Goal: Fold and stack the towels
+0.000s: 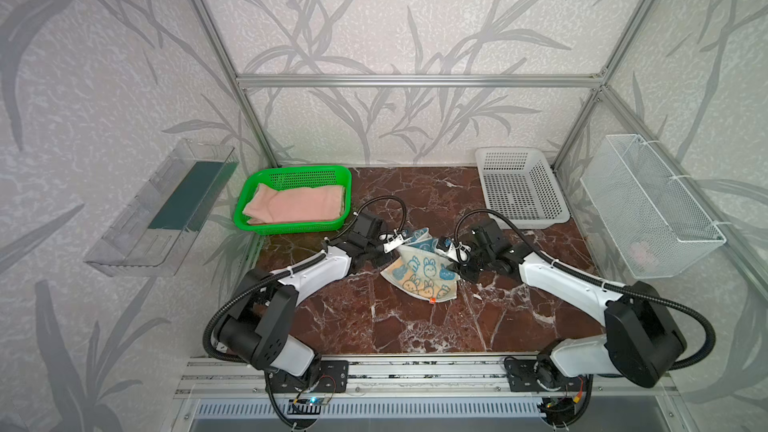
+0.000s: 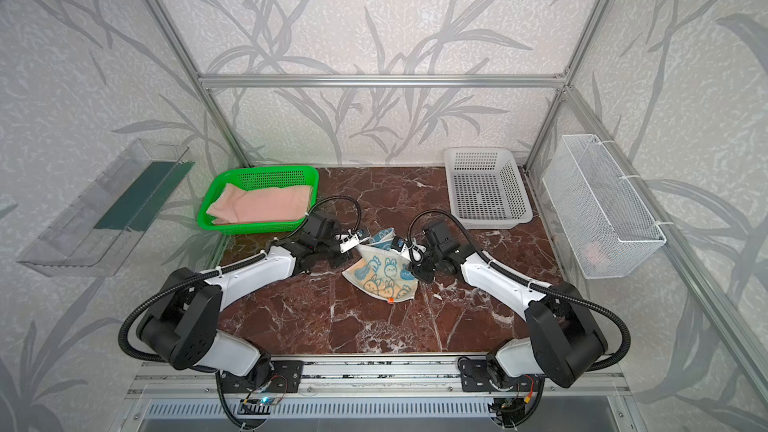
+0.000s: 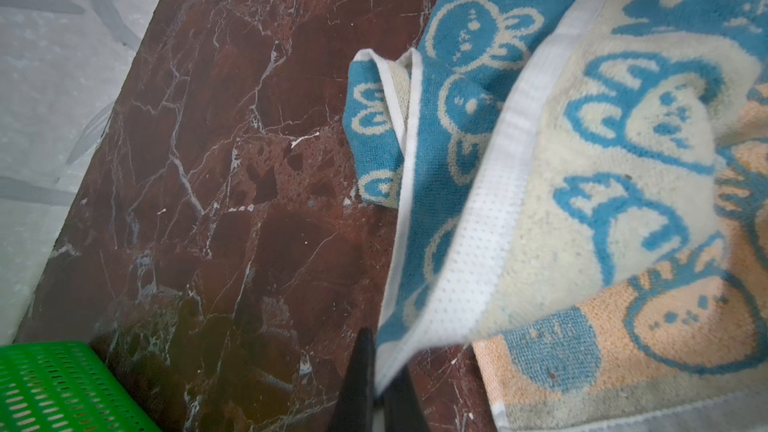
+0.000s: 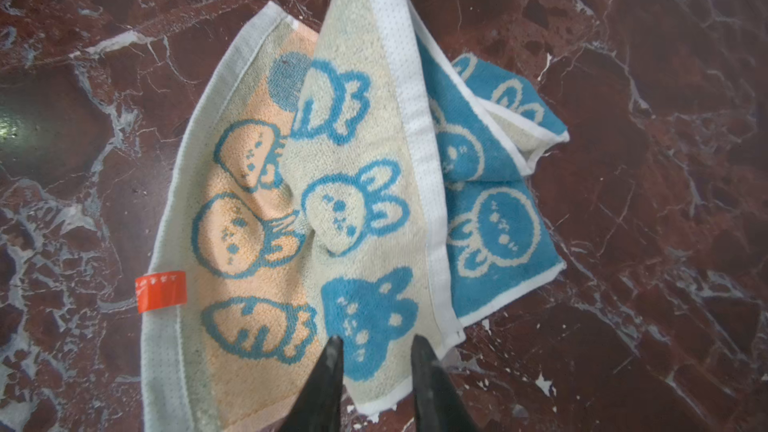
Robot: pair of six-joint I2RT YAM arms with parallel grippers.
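The pink towel [image 1: 297,204] lies folded in the green basket [image 1: 299,171] at ten o'clock, while mid-table my left gripper [image 3: 380,371] pinches the bunny towel [image 1: 422,274] by its hem, right gripper [image 4: 377,342] spread above it, fold unfinished, stacking left.

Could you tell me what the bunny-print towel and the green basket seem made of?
The bunny-print towel: looped terry pile, probably cotton, matte, with a flat woven white border. The green basket: moulded plastic, slightly glossy, judging by its even slotted walls.
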